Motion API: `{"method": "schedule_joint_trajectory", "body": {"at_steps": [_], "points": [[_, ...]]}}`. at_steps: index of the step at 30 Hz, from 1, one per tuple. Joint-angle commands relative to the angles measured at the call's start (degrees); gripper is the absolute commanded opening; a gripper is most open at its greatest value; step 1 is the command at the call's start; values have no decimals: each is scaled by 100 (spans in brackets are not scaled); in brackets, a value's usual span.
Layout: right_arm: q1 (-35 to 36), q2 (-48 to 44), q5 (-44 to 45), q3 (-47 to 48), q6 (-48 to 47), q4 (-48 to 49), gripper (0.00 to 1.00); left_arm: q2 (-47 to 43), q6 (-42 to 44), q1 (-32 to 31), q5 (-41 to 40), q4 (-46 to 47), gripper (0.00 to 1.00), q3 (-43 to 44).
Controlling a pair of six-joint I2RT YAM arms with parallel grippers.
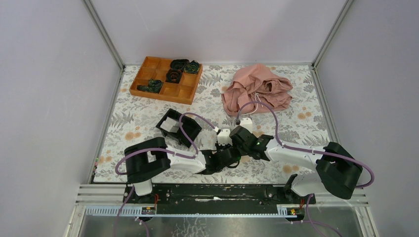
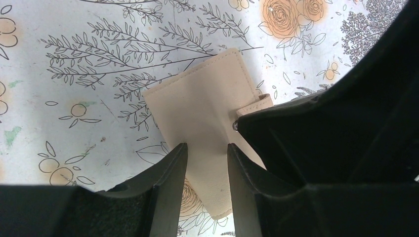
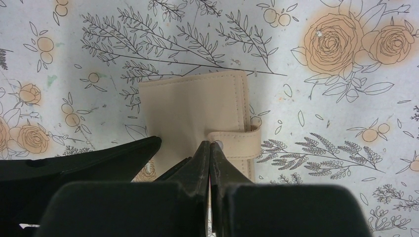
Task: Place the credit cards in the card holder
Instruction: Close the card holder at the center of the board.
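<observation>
Listing, left to right, the items on the floral tablecloth (image 1: 143, 123).

- **Wooden tray** (image 1: 158, 97): back left, with dark coiled items in some compartments.
- **Black box** (image 1: 190, 131): open, holding a pale flat item, probably the credit cards (image 1: 172, 124), though it is too small to confirm.
- **Left gripper** (image 2: 207, 146): jaws apart, both tips pressing on the face of the card holder (image 2: 197, 103) and clamping nothing.
- **Card holder** (image 3: 192, 108): tan, closed and lying flat at front centre under both grippers. A strap tab (image 3: 237, 142) with a snap crosses its right edge.
- **Right gripper** (image 3: 210, 146): jaws pressed together, tips at the tab's end by the snap. Whether any strap is pinched cannot be told.
- **Pink cloth** (image 1: 257, 94): back right, well apart.

Handling, as judged: the holder looks light and thin, with a soft cover and firmer stitched edges. It would likely slide on the cloth or flex if lifted by a corner. The best hold is to pin the body flat with one gripper and take the tab's free end with the other.
</observation>
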Motion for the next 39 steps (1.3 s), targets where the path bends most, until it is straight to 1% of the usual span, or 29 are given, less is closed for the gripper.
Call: {"method": "schedule_joint_trajectory", "body": {"at_steps": [1,14,24,35,37,39], "points": [[115,183,-215,156,69,292,0,468,-12,37,507,-52,44,-65],[115,241,-332,61,151,450,0,362,-199,39,705,924,43,-654],[122,336,-254,-114,273,505,0,324,-266,36,735,1112,43,-818],[119,227,-96,-249,386,457,0,214,-388,35,704,1285,43,-1031],[120,75,-108,-214,307,467,7,96,-438,36,633,1321,43,-1128],[120,-115,-99,-154,203,463,18,-62,-476,33,531,1362,43,-1229]]}}
